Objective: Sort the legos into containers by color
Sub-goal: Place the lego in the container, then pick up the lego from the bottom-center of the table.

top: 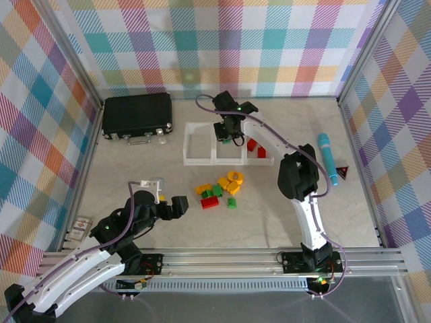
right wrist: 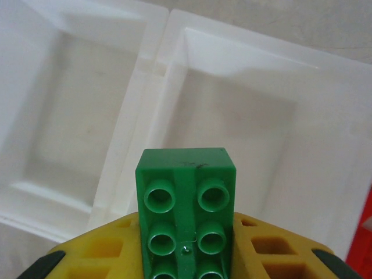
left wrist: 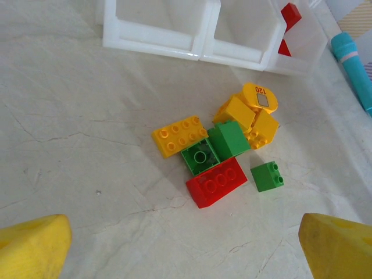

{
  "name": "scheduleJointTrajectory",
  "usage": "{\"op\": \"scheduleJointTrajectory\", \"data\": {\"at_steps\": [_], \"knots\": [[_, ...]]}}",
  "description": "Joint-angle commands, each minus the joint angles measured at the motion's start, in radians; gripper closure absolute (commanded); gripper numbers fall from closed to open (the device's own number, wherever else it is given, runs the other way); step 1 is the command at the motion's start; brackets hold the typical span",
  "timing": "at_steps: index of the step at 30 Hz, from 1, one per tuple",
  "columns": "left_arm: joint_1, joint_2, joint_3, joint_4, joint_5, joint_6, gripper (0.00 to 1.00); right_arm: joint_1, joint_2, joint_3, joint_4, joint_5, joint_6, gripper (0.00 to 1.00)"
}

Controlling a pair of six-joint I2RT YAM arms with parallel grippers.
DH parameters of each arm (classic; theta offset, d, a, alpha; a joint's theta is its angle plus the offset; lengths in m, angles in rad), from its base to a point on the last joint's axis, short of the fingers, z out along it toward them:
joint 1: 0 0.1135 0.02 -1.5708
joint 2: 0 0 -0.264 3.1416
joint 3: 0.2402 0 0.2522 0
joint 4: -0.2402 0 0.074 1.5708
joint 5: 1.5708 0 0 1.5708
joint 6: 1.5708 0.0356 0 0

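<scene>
Three white containers (top: 199, 161) stand joined in a row at mid-table. My right gripper (top: 229, 134) hovers over the middle one, shut on a green lego (right wrist: 186, 203) that sticks up between its yellow fingers (right wrist: 273, 250), above the middle bin's floor (right wrist: 250, 116). Two red legos (top: 256, 148) lie in the right bin. The loose legos (top: 219, 188) lie in front of the bins: a red one (left wrist: 217, 182), green ones (left wrist: 267, 176) and yellow ones (left wrist: 179, 136). My left gripper (left wrist: 186, 250) is open, held back from the pile with nothing between its fingers (left wrist: 32, 247).
A black latched case (top: 137, 114) sits at the back left. A teal pen (top: 328, 157) and a small dark triangle (top: 343, 172) lie to the right of the bins. A small card (top: 82, 227) rests near the left wall. Checked walls enclose the table.
</scene>
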State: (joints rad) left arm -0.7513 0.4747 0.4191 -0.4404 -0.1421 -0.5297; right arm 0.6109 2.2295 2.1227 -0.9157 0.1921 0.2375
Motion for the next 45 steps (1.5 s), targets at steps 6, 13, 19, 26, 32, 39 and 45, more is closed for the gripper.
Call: {"op": "scheduleJointTrajectory", "data": {"at_steps": [6,13,19,26,32,39,45], "knots": [[-0.008,-0.021,-0.027,-0.014,-0.025,0.012,0.0,-0.031,0.128,0.137,-0.039,-0.051,-0.038,0.67],[-0.009,0.001,-0.023,-0.003,-0.026,0.012,0.0,-0.042,0.188,0.186,-0.063,-0.039,-0.018,0.53],[-0.009,0.007,-0.013,0.008,-0.031,0.017,0.0,-0.042,0.163,0.204,-0.082,-0.031,-0.014,0.41],[-0.009,0.003,-0.003,0.004,-0.021,0.017,0.0,-0.036,0.044,0.216,-0.135,-0.046,0.002,0.38],[-0.009,-0.003,0.0,0.01,-0.024,0.011,0.0,-0.008,-0.134,0.116,-0.182,-0.009,0.049,0.35],[-0.008,-0.003,0.0,0.038,-0.027,0.014,0.0,0.062,-0.378,-0.219,-0.111,0.022,0.136,0.33],[-0.009,0.007,-0.027,0.085,-0.02,0.0,0.0,0.155,-0.543,-0.516,-0.056,0.054,0.249,0.32]]}}
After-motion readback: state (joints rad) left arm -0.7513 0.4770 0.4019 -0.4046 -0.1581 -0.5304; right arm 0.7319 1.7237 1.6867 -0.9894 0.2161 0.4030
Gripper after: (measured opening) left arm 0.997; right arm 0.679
